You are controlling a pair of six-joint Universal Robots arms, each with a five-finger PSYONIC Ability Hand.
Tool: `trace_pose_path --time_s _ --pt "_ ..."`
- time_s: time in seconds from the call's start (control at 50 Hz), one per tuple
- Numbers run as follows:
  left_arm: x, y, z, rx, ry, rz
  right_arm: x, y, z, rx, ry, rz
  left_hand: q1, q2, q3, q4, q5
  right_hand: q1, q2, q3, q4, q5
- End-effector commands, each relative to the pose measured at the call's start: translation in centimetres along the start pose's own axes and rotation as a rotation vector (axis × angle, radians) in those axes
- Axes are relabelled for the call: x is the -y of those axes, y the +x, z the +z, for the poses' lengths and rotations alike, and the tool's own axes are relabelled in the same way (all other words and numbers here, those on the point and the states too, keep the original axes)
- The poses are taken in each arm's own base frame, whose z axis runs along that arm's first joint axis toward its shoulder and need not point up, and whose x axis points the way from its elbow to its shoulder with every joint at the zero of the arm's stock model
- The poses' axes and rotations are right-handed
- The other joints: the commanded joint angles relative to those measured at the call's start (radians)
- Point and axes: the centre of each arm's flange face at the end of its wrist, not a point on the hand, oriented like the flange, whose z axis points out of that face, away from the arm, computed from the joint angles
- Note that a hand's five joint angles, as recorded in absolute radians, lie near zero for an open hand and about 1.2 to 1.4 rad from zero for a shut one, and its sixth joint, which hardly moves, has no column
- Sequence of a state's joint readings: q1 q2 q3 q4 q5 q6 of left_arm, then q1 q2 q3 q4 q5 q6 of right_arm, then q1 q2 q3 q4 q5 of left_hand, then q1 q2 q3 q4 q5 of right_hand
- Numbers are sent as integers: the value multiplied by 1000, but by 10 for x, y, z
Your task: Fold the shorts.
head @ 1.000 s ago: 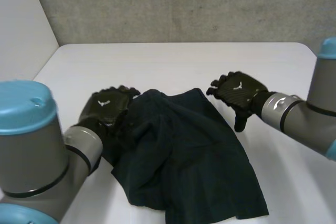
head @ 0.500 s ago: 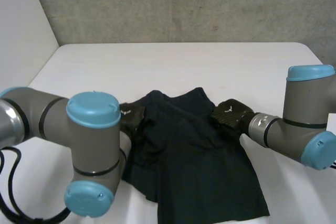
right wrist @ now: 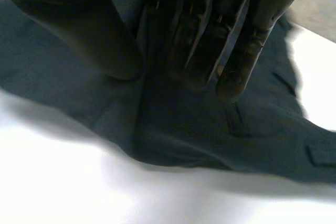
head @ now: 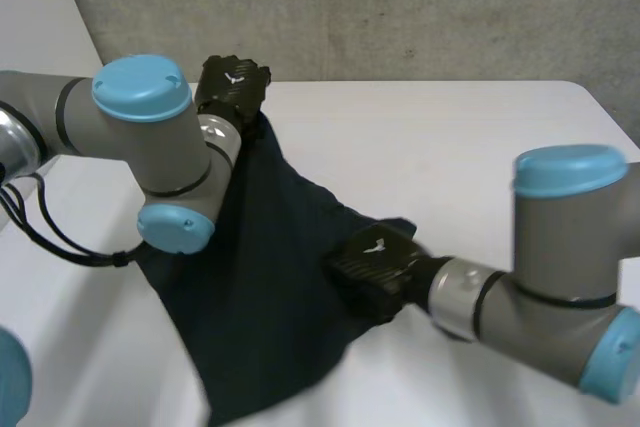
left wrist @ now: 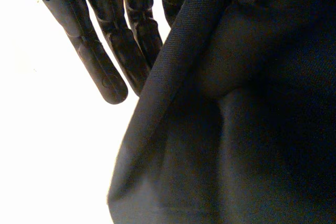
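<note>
The dark navy shorts (head: 260,287) hang stretched between my two hands above the white table (head: 450,147). My left hand (head: 232,87) is raised at the back left, with the top edge of the shorts pinched in it. In the left wrist view its fingers (left wrist: 100,56) lie straight beside a hem of the shorts (left wrist: 252,129). My right hand (head: 372,262) sits low near the middle of the table, shut on the shorts' right edge. The right wrist view has its thumb and fingers (right wrist: 231,30) pinching a ridge of the shorts (right wrist: 210,129).
A grey wall (head: 350,7) runs behind the table and a white panel (head: 40,17) stands at the left. Bare tabletop lies to the right and behind the shorts. My left arm's elbow (head: 165,217) hangs over the shorts' left side.
Both hands closed on the shorts. The left hand rose up and back with its edge, while the right hand moved in toward the middle. The shorts went from lying flat to hanging stretched.
</note>
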State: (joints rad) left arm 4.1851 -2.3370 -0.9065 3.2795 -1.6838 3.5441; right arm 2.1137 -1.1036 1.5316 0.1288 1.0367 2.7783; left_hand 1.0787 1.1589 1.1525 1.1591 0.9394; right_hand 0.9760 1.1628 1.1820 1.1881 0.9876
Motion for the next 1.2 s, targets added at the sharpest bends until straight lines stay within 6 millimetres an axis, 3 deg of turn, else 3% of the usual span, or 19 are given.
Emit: trace_pose_path --time_s 0.02,0.08,0.12,0.18,0.26,0.34,0.48,0.62,0.84,1.08,1.16,1.2 --pt "-17 -21 22 6 17 -6 11 -31 34 78 126 114 224 144 150 144 189 232 46 26 20 46" --pt "-23 -26 23 2 4 -5 16 -29 42 68 149 127 75 -5 1 -5 40 -238 -425 -444 -450 -424" --pt "-29 -26 22 -5 -13 -3 20 -25 44 32 151 124 -271 -351 -345 -351 -306 -327 -514 -533 -539 -513" --pt "-34 -24 17 -17 -40 -1 23 -18 40 -25 138 121 -471 -551 -545 -552 -507 -468 -654 -674 -680 -654" --pt "-27 -31 7 -13 -55 -1 30 -9 28 -67 131 99 -527 -608 -601 -608 -563 -465 -652 -671 -677 -651" --pt "-14 -47 -9 6 -70 0 28 20 11 -140 81 88 -577 -657 -651 -658 -613 -468 -655 -674 -680 -654" --pt "9 -64 -43 15 -90 -2 23 34 -3 -188 2 -37 -744 -825 -818 -825 -780 -641 -828 -847 -853 -828" --pt "10 -77 -83 4 -193 -12 17 29 0 -165 -19 -97 -801 -881 -874 -881 -836 -636 -822 -842 -848 -822" --pt "-20 -85 -155 15 -428 -126 -5 36 29 -165 0 -146 -792 -872 -866 -872 -827 -571 -758 -777 -783 -757" --pt "-51 -63 -211 -28 -584 -194 -22 41 47 -158 -27 -187 -798 -878 -871 -878 -833 -424 -611 -630 -636 -611" --pt "-59 -58 -222 -44 -622 -194 -25 43 51 -159 -28 -187 -795 -875 -869 -875 -830 -257 -444 -463 -469 -444" --pt "-62 -56 -228 -51 -639 -195 -24 45 54 -164 -17 -194 -789 -869 -863 -869 -824 -26 -213 -232 -238 -212"
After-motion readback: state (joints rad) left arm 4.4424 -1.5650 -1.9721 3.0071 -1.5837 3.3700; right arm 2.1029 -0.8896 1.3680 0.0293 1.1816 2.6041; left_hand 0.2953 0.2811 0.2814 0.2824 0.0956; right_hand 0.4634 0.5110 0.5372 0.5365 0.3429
